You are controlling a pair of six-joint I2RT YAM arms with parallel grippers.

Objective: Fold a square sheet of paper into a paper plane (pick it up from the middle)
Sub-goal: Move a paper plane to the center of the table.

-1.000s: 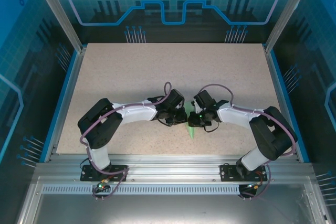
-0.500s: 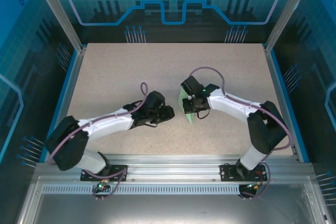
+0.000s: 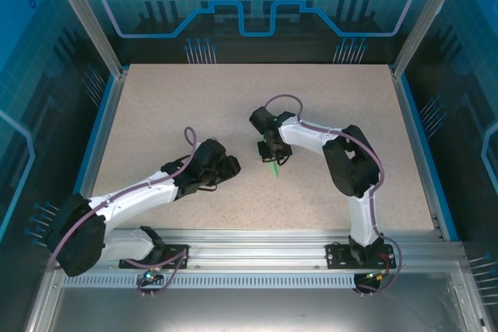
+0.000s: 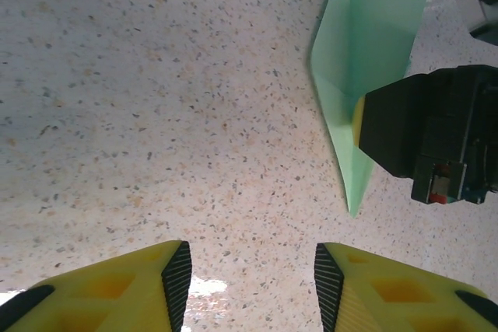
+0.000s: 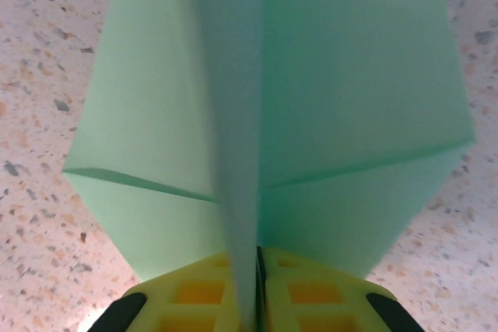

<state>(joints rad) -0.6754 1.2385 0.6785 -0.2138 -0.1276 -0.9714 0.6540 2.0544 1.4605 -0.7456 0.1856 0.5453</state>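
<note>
Speckled beige table (image 3: 156,114) under everything, and both arms were out over it. The left arm (image 3: 132,196) stretched low from its base toward the middle; the right arm (image 3: 350,161) was bent sharply at the elbow and reached back left to the centre.

Over to the left gripper (image 4: 253,270): its yellow fingers (image 4: 117,285) stood apart, bare tabletop between them, gripping nothing. It sat just left of the action, near the other gripper but not touching it.

And the right gripper (image 3: 271,153) was closed tight on the paper plane (image 3: 272,167). In the right wrist view, the two yellow pads (image 5: 194,293) pinched the raised centre fold, with a pale green wing spreading to each side.

The plane sat at about the centre of the table, close above the surface, its pointed tip aimed at the near edge. Whether the tip touched the tabletop could not be told. In the left wrist view, the right gripper's hold sat near the pointed end.
</note>
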